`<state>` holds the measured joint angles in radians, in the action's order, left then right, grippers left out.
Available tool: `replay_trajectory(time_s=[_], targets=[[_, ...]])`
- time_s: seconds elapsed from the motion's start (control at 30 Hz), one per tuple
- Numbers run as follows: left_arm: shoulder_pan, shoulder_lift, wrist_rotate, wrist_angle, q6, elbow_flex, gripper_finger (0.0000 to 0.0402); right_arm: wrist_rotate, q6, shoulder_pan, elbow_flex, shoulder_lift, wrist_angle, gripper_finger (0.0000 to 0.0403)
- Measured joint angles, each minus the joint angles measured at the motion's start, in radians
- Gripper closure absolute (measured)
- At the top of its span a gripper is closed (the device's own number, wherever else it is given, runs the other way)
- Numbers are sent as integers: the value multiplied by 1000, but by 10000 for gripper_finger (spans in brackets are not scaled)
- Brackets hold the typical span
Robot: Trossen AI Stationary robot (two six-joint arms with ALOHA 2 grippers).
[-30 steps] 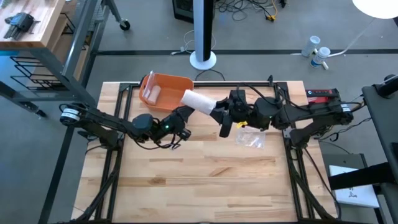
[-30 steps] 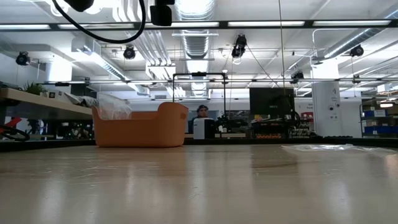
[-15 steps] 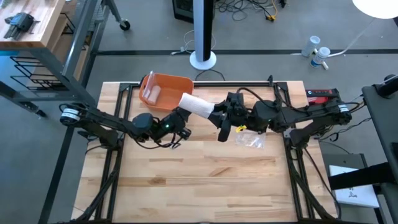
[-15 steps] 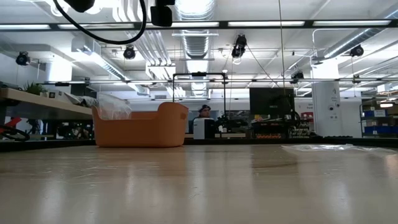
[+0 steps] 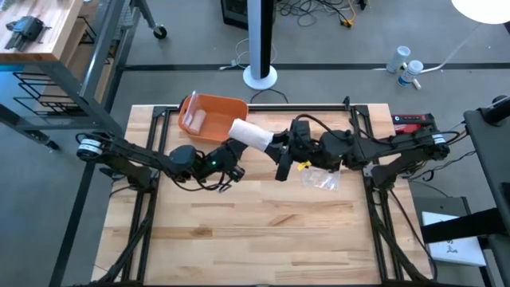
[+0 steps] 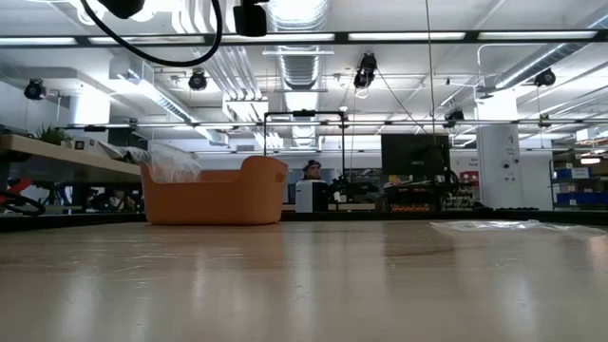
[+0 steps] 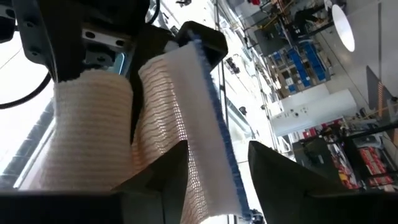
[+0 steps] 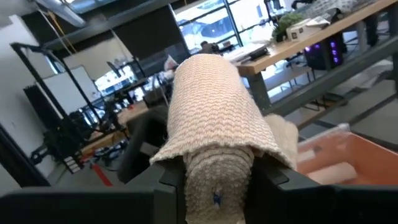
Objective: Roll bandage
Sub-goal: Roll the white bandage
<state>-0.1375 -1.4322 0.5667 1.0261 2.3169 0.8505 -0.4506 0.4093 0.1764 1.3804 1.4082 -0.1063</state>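
Observation:
The bandage (image 5: 250,133) is a white, ribbed roll held well above the table between my two grippers, near the table's far middle. My right gripper (image 5: 276,145) is shut on the roll (image 8: 214,118). My left gripper (image 5: 237,147) comes from the table's left; a loose strip of the bandage (image 7: 186,124) with a blue edge runs between its fingers. In the low view neither the bandage nor any gripper shows. My left gripper has the bandage's loose strip (image 7: 199,180) between its two fingers, which lie across the strip. The strip runs up from them to the roll, clear of the table. Whether both fingers press on it cannot be told. My right gripper pinches one end of the roll (image 8: 216,177) between its two fingers (image 8: 169,186), coming level from the table's right. The roll sticks out ahead of the fingers, along them, lifted clear. An outer layer drapes over the roll's core.
An orange bin (image 5: 211,115) stands at the table's far left, just behind the bandage. A clear plastic bag (image 5: 321,178) lies on the table under my right arm. A red and black tool (image 5: 413,121) lies at the far right edge.
My right gripper has gone a little toward the table's left with the roll, closer to my left gripper. The roll stays lifted clear.

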Motion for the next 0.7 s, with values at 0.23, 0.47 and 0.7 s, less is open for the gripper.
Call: replay_trajectory(time_s=[0.23, 0.47, 0.7], targets=[[0, 0, 1, -1, -75, 0, 277, -28, 6, 0, 0, 0, 20, 306], [-3, -5, 165, -41, -154, -2, 380, -27, -1, 0, 0, -1, 28, 311], [-16, -5, 215, -60, -229, -8, 398, -29, -19, 0, 0, -3, 36, 308]])
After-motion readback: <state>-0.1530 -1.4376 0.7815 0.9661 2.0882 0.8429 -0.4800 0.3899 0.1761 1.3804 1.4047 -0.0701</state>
